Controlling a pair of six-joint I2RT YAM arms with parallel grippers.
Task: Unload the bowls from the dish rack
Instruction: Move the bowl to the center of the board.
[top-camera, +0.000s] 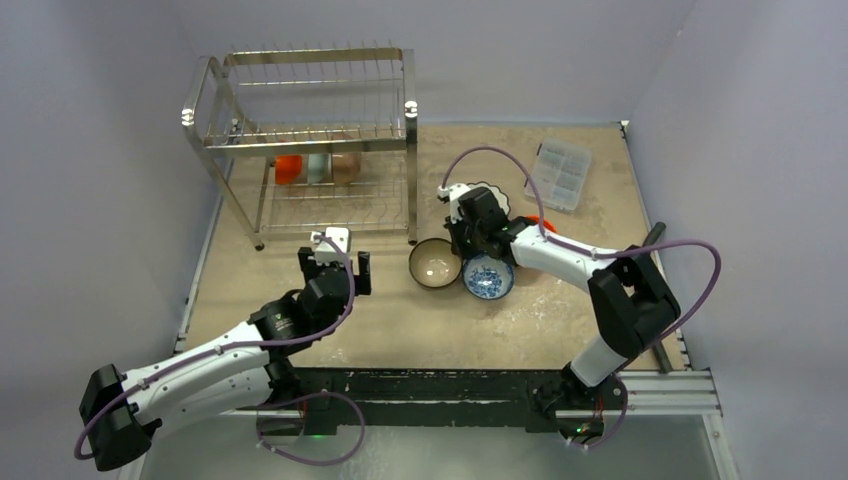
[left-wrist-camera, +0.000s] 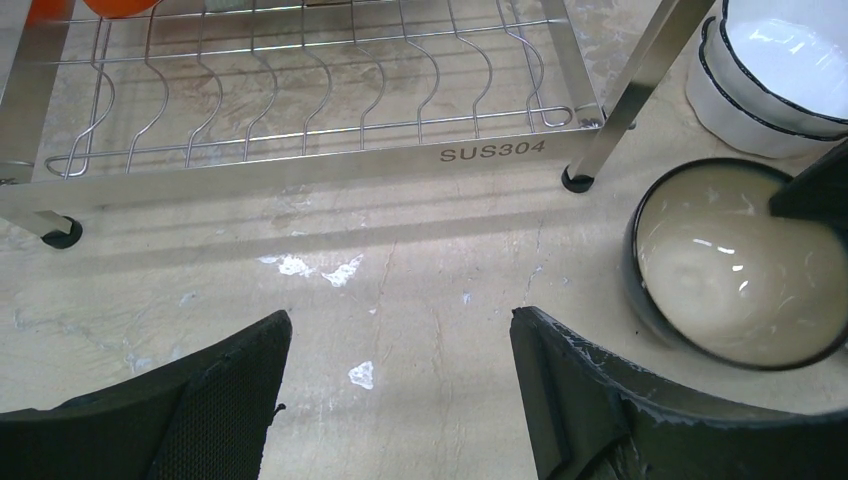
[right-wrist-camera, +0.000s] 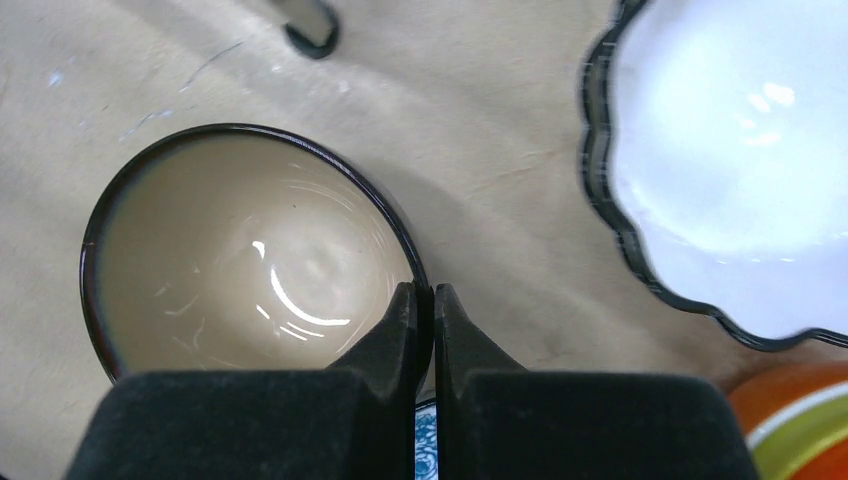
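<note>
The steel dish rack (top-camera: 310, 140) stands at the far left; an orange bowl (top-camera: 288, 168), a teal bowl (top-camera: 318, 168) and a brownish bowl (top-camera: 346, 168) sit on edge on its lower tier. A tan bowl with a dark rim (top-camera: 435, 263) stands on the table beside a blue-patterned bowl (top-camera: 488, 277). My right gripper (right-wrist-camera: 424, 292) is shut on the tan bowl's rim (right-wrist-camera: 230, 260), one finger inside and one outside. White scalloped bowls (right-wrist-camera: 730, 150) stand just beyond. My left gripper (left-wrist-camera: 400, 325) is open and empty above bare table, in front of the rack (left-wrist-camera: 300, 160).
A clear plastic compartment box (top-camera: 562, 174) lies at the far right. An orange bowl with a green band (right-wrist-camera: 800, 420) sits by the white bowls. The rack's near right leg (left-wrist-camera: 600, 150) stands close to the tan bowl (left-wrist-camera: 720, 270).
</note>
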